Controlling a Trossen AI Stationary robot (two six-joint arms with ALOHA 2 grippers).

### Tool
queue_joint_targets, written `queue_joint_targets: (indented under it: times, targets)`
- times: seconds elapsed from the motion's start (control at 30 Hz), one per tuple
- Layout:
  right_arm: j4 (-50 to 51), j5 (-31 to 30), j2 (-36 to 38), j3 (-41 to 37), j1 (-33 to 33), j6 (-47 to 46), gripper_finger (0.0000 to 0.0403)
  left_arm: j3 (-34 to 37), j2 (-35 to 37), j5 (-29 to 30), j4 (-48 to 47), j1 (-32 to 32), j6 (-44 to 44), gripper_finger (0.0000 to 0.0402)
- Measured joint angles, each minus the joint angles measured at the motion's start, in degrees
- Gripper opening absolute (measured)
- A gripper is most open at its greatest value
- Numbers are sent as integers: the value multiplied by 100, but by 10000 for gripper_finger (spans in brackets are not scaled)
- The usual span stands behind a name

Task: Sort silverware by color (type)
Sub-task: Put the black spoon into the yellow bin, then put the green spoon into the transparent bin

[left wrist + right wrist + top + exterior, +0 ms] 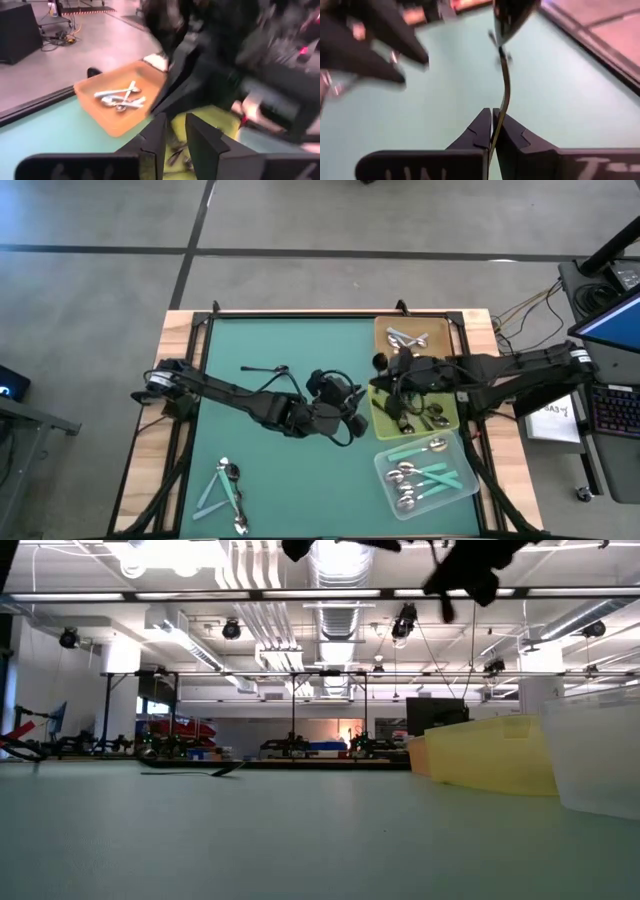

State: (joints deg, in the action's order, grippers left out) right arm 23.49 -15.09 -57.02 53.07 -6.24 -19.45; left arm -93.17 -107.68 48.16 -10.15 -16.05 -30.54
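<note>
The table (290,340) is a flat teal mat in a wooden frame, smooth and matte. Along its right side stand three square trays: an orange tray (436,328) with shiny silver spoons (405,337), a yellow-green tray (447,418) with dark spoons (435,418), and a clear plastic tray (455,492) with teal-handled spoons (430,473). All three are rigid, shallow and thin-walled.

Step in hand, as I judge it: carrying one dark piece to its tray. My right tool (383,363) hovers at the inner edge of the trays, its fingers pressed tight on the thin handle of a dark spoon (504,80), which stands out ahead, slim, curved and glossy. Next move calls for centring over the yellow-green tray and releasing low, as the handle is narrow and may pivot.

My left tool (352,412) hangs mid-table beside the yellow-green tray, fingers slightly parted and holding nothing.

Unsorted stock remains: a small pile of silver and teal-handled spoons (228,490) near the table's front left, and one dark spoon (262,368) lying apart at the back left.
</note>
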Motion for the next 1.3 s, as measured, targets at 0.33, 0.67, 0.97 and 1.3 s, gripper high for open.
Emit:
queue_joint_targets:
  times: [0.33, 0.67, 0.97, 1.3]
  targets:
    - [3406, 1507, 86, 14, -231, -660, 8, -369, 28, -979, -3679, -2, -803, 63]
    - [3752, 1571, -15, -688, -376, -673, 8, -281, 14, -2147, -6677, -41, -1814, 64]
    - [3888, 1359, -17, -751, -376, -660, 25, -38, 14, -3281, -7662, -232, -2018, 64]
    - [4152, 1355, -15, -751, -376, -709, 133, 200, 14, -4778, -7536, -1047, -3899, 64]
